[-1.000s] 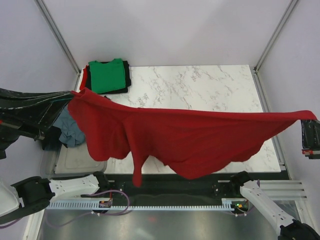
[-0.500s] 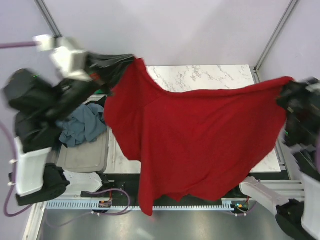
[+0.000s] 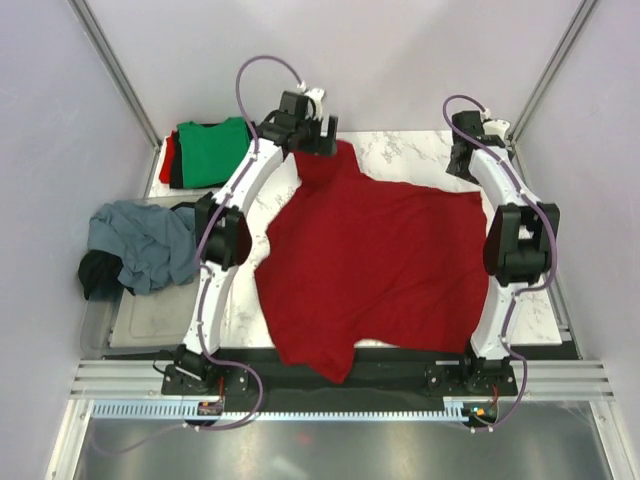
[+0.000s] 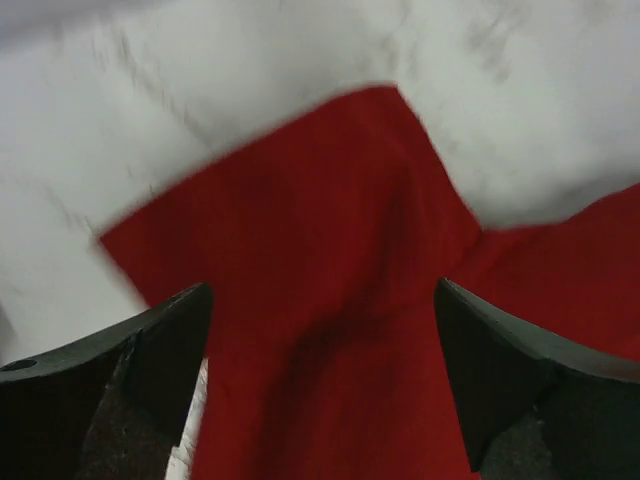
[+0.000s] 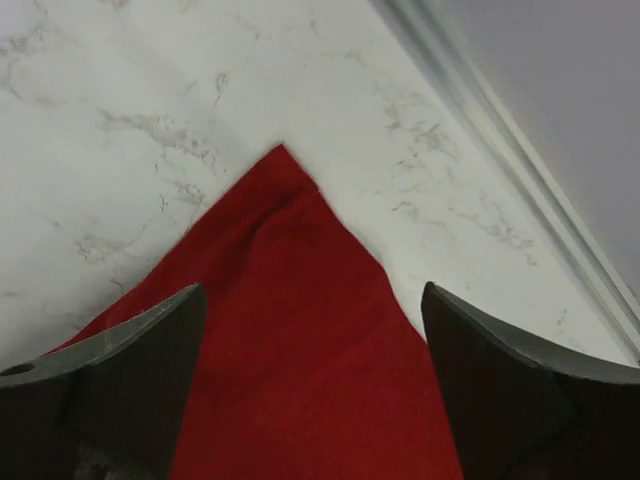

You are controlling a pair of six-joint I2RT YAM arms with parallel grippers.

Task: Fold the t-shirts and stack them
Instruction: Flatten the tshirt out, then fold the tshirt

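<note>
**Red shirt spread flat, folds not yet made**

I saw the dark red shirt (image 3: 370, 270) lying flat on the table (image 3: 420, 155). The left tool (image 4: 322, 380) and right tool (image 5: 315, 380) gaped wide over its far corners, holding nothing. The green shirt (image 3: 212, 150) topped a folded stack, and the grey-blue shirt (image 3: 140, 245) lay crumpled, so I judged plenty was left.

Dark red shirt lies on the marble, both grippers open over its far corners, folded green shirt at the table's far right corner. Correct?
Not quite: the top external view shows the folded green shirt at the far left corner. The rest holds: the dark red shirt lies on the marble table, with the left gripper and right gripper open over its far corners.
</note>
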